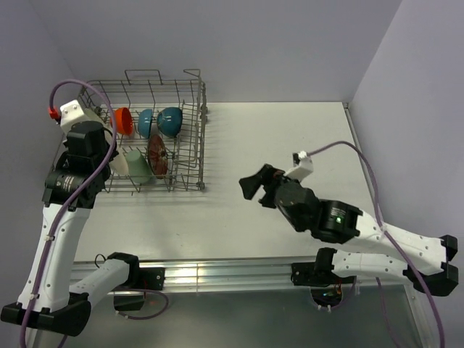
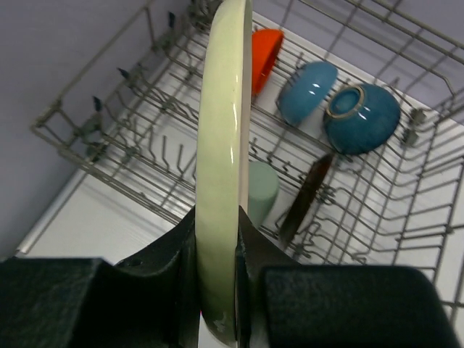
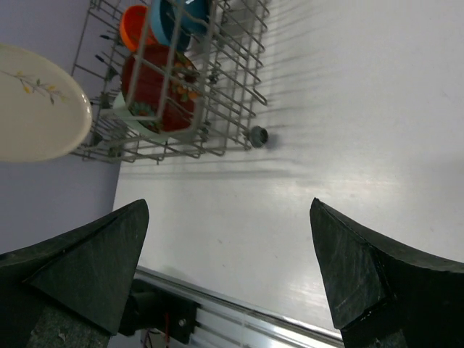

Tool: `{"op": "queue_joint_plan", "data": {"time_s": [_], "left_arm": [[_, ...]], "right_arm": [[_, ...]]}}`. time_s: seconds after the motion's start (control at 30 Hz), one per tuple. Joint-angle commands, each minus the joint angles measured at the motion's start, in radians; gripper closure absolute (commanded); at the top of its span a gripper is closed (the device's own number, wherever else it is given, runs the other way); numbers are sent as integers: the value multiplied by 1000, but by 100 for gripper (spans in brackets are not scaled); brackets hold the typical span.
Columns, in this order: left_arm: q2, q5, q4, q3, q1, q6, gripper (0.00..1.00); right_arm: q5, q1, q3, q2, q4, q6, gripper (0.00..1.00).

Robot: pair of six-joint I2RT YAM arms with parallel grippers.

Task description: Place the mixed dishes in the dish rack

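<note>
My left gripper [image 2: 217, 290] is shut on the upper rim of the large cream plate [image 2: 221, 145], which stands on edge over the left part of the dish rack [image 2: 87, 138]. The twig motif shows on the plate [image 3: 36, 101] in the right wrist view. Inside the rack [image 1: 201, 130] sit the orange bowl [image 1: 123, 120], the small blue bowl [image 1: 146, 122], the teal bowl [image 1: 170, 120], the pale green cup [image 1: 138, 165] and the red floral bowl [image 1: 157, 154]. My right gripper [image 1: 254, 185] hangs open over bare table, right of the rack.
The rack stands at the table's far left, close to the purple wall [image 1: 43, 65]. A purple cable [image 1: 80, 85] loops above the left arm. The metal rail [image 1: 217, 272] runs along the near edge.
</note>
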Motion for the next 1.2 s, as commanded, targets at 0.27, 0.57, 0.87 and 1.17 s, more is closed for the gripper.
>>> {"op": "queue_joint_plan", "data": {"time_s": [0.27,0.57,0.87,1.17], "left_arm": [[-40,-179,204,3,10,67,100],[-3,-235,155,-20,97,75,100],[-18,-205,156,-97,151,23,100],[22,-199,144,-121,200,-32,100]], "right_arm": [[-433,-274,566,559,114,-352,2],[-417,-291,1068,976,-129,-373,11],[-384,-290,1035,1051,-166,-356,23],[-424,-286,1059,1116,-166,-376,38]]}}
